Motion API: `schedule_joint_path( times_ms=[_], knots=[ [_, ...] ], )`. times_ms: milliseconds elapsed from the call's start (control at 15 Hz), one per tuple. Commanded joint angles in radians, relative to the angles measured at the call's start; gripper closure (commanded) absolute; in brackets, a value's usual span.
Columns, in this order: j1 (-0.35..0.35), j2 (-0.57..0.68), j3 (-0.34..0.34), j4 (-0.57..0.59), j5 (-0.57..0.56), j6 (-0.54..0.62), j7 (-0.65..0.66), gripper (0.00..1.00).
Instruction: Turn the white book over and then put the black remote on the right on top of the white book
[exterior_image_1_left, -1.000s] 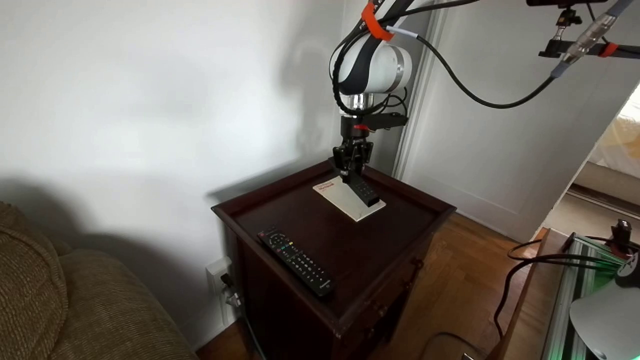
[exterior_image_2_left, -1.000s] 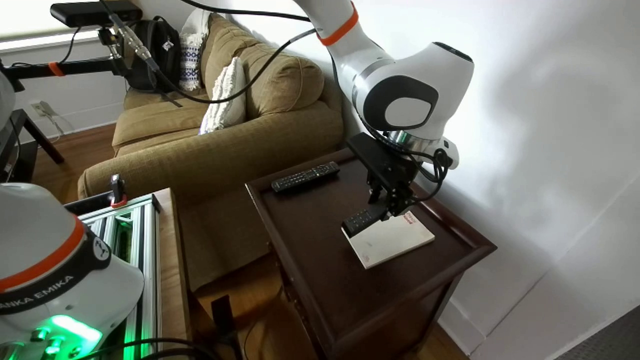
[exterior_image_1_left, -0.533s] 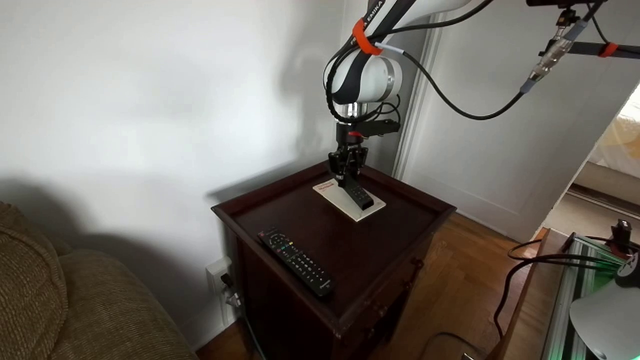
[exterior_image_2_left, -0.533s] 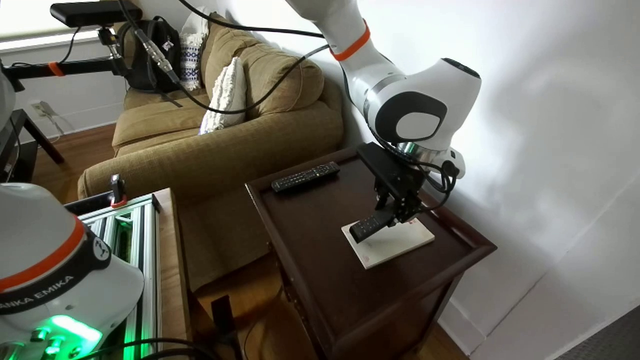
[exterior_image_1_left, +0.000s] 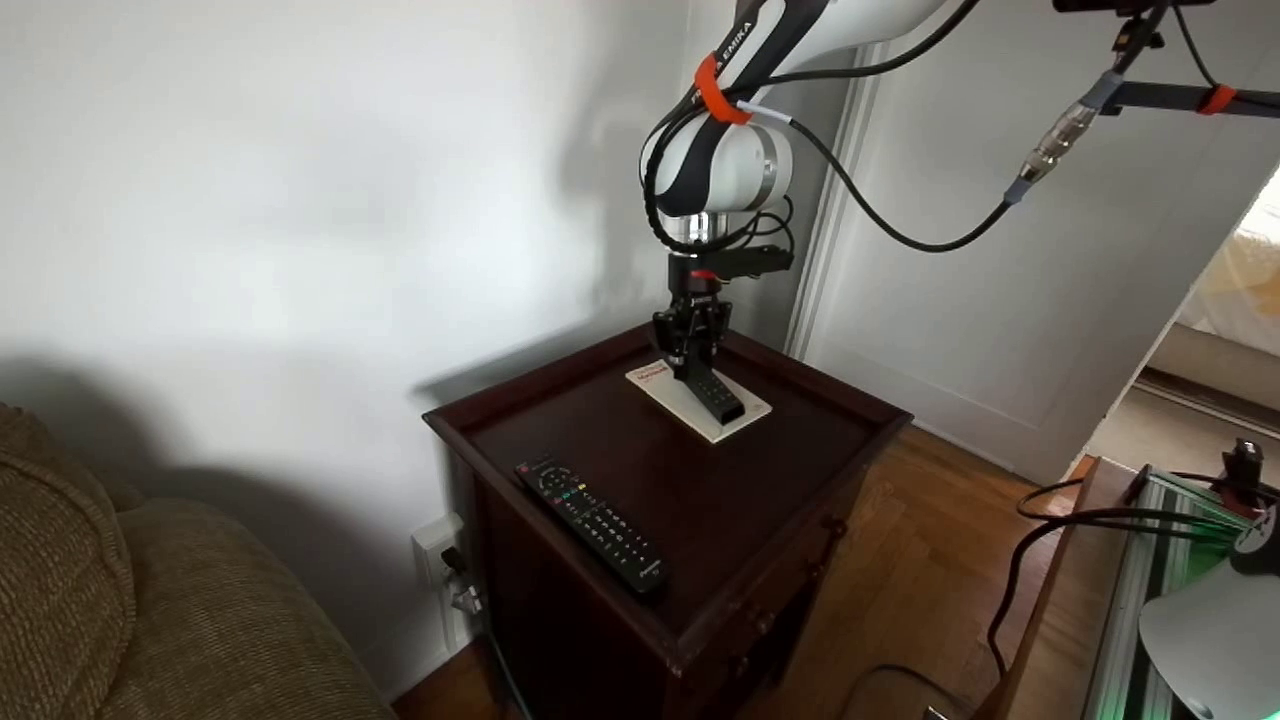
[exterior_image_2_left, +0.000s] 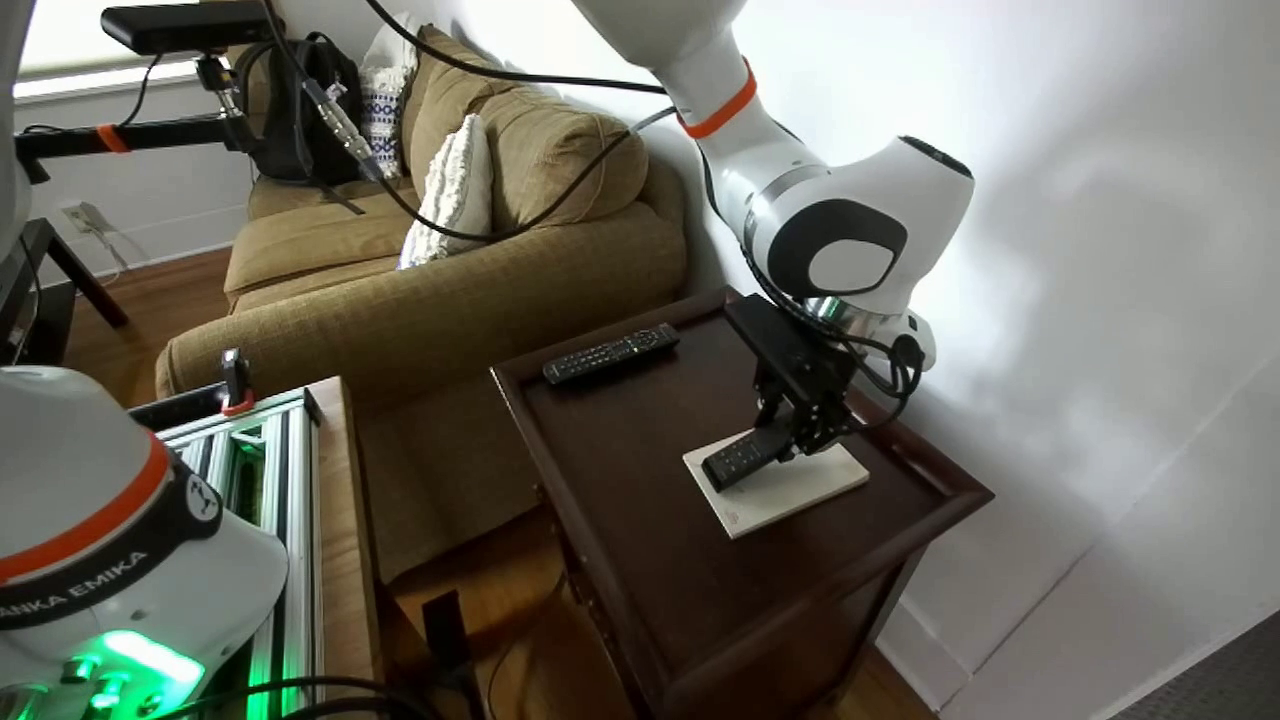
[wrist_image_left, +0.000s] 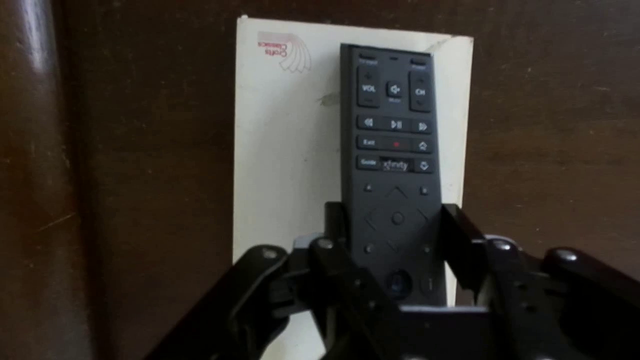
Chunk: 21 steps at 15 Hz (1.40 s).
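In the wrist view, a black Robotiq gripper (wrist_image_left: 393, 220) stands at the bottom of the frame, its two fingers (wrist_image_left: 335, 218) pinching a black Xfinity remote (wrist_image_left: 392, 175) by its long sides. The remote is face up, right of centre, its volume and channel keys toward the top of the frame. Beneath it is a white Crofts Classics book (wrist_image_left: 287, 150), with red print, upside down, near the upper-left corner. The remote covers part of the book's right half; whether it touches the cover cannot be told.

In both exterior views the book lies flat on a dark wood nightstand (exterior_image_1_left: 700, 510), the Xfinity remote and gripper over it. In an exterior view this group sits just right of centre, and a longer Panasonic remote (exterior_image_1_left: 592, 522), with rows of pale buttons, lies lower left of the book, well apart from it. The white Franka arm (exterior_image_1_left: 735, 165) hangs from the top of the frame. In an exterior view, a tan couch (exterior_image_2_left: 440, 310) with a white textured pillow (exterior_image_2_left: 455, 190) fills the upper left.
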Motion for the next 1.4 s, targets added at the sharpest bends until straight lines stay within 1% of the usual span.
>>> schedule_joint_path(
  times_ms=[0, 800, 1333],
  knots=[
    [-0.008, 0.039, -0.002, 0.053, 0.000, -0.041, 0.026, 0.75],
    [-0.001, 0.069, -0.015, 0.074, -0.009, -0.030, 0.071, 0.75],
    [-0.001, 0.084, -0.011, 0.076, -0.008, -0.033, 0.069, 0.75]
  ],
)
